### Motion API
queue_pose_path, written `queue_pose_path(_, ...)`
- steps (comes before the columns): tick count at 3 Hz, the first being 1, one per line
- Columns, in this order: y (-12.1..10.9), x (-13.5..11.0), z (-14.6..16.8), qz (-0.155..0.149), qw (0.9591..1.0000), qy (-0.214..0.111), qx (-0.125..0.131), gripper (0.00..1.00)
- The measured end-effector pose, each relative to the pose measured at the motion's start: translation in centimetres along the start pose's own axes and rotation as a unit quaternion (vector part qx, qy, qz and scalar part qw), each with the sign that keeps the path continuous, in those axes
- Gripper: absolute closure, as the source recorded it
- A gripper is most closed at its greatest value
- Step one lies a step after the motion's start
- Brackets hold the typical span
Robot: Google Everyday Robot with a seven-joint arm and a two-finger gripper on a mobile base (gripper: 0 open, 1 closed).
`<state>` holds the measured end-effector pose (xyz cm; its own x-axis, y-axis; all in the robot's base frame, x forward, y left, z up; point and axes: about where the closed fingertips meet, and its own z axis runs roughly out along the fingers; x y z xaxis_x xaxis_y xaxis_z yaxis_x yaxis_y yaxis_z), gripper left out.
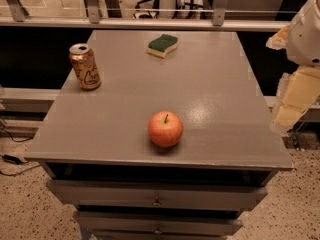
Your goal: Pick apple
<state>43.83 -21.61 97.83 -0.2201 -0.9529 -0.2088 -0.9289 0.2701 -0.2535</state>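
Observation:
The apple point(165, 129) is round and red-orange with a short dark stem. It stands on the grey table top point(210, 84) near the front edge, about in the middle. My gripper point(292, 101) hangs at the right edge of the view, off the table's right side, to the right of the apple and well apart from it. It holds nothing that I can see. The white arm point(306, 31) rises above it at the top right.
A gold-orange drink can point(85, 67) stands at the table's left edge. A green and yellow sponge point(163, 45) lies at the back middle. Drawers point(157, 201) are below the top. A railing point(150, 23) runs behind the table.

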Motion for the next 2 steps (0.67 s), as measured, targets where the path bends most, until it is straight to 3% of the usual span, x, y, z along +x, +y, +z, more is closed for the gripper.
queue_pose_path(2, -0.19, -0.41, 0.87, -0.006, 0.9998, -0.017, 0.0, 0.0)
